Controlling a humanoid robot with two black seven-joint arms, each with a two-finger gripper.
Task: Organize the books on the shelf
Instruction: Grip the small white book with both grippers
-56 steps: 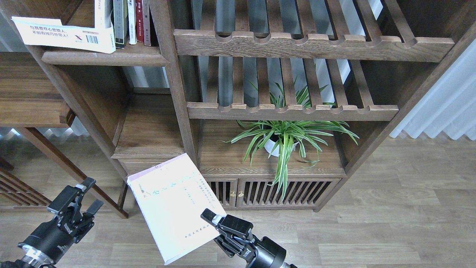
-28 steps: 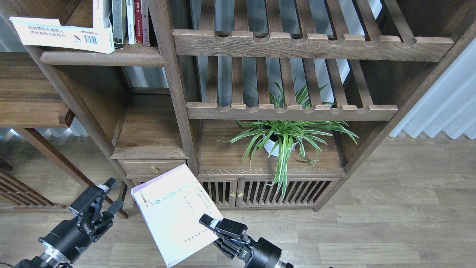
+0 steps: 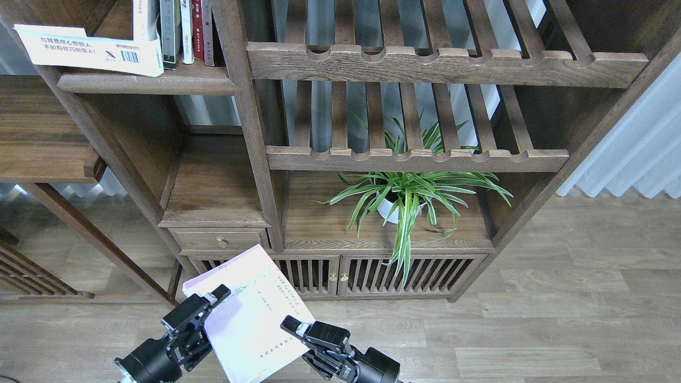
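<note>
Books first: the pale lavender-white paperback (image 3: 250,314) is tilted in the air below the small brass-knobbed wooden drawer (image 3: 221,240), cover facing me. Its long axis runs from the upper corner just under that drawer down toward the bottom edge of my view, slanting slightly right.

My right gripper (image 3: 292,325) is pinched on the paperback's right edge, one black finger lying over the cover; it is closed on the book. My left gripper (image 3: 213,303) overlaps the book's left edge, below and left of the drawer. One finger lies over the cover's top left area, but I cannot tell how far its jaws are parted or whether they grip.

Well above the drawer, the large white paperback with blue Chinese text (image 3: 90,49) lies on the dark-brown solid wooden shelf (image 3: 143,84), long axis left to right, overhanging the shelf's left end. Just right of it stand upright thin spines (image 3: 186,31), white, dark and red.
</note>
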